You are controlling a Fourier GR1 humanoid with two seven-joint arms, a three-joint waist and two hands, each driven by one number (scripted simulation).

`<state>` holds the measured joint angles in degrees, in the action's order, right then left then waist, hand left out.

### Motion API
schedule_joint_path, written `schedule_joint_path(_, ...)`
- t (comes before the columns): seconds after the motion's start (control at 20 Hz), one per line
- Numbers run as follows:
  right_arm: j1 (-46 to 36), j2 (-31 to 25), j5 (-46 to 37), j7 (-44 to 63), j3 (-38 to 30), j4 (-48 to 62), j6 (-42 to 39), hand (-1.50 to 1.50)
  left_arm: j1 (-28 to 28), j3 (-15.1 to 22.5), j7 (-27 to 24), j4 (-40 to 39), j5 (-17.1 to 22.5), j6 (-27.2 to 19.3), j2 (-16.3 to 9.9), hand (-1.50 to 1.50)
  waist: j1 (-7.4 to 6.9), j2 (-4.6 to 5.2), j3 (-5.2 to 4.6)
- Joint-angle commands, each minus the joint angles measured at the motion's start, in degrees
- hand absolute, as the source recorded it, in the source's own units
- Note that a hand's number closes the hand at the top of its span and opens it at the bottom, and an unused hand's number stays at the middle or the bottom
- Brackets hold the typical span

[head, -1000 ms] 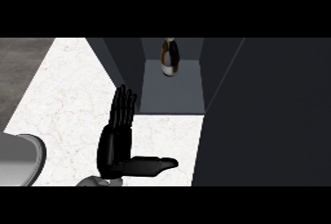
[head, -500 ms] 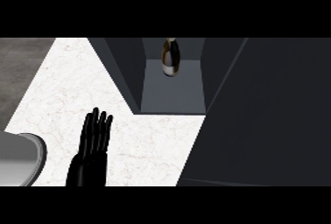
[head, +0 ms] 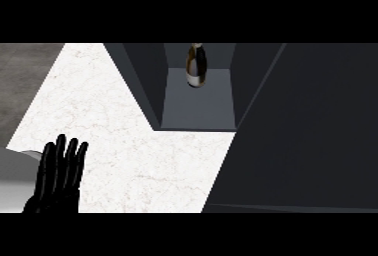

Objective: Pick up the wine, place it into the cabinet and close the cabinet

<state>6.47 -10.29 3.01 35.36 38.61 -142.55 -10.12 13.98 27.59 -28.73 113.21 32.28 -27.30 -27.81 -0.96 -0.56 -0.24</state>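
Currently, head view: wine stands at the far end of the open cabinet. Left hand, near left, fingers straight, holds nothing; right hand is unseen. Risk: dark flat door stays open, or its swing topples the slender glossy bottle. Counter is white, marbled

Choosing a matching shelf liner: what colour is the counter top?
White with faint marbled veins, the counter in the head view.

head view: from my head, steeply down | faces white counter and open cabinet | cabinet close, fills right | no second view
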Motion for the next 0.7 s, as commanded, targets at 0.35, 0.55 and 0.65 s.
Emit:
schedule_joint_path(0.35,-17.0,10.1,-3.4,5.1,15.0,7.5,14.2,1.50,8.0,-11.1,-1.8,4.2,8.6,10.1,-7.1,-1.50,-1.62,0.10,-0.09)
schedule_joint_path(0.55,-25.8,10.1,-3.0,4.7,16.1,11.9,24.0,1.50,10.1,-13.6,-2.6,2.2,11.0,15.0,-8.7,-1.50,-1.72,0.23,-0.14)
schedule_joint_path(0.65,-30.6,10.0,-1.4,7.6,12.1,11.6,25.5,1.50,13.4,-16.2,-4.5,2.8,12.4,18.3,-10.2,-1.50,-2.75,0.17,-0.17)
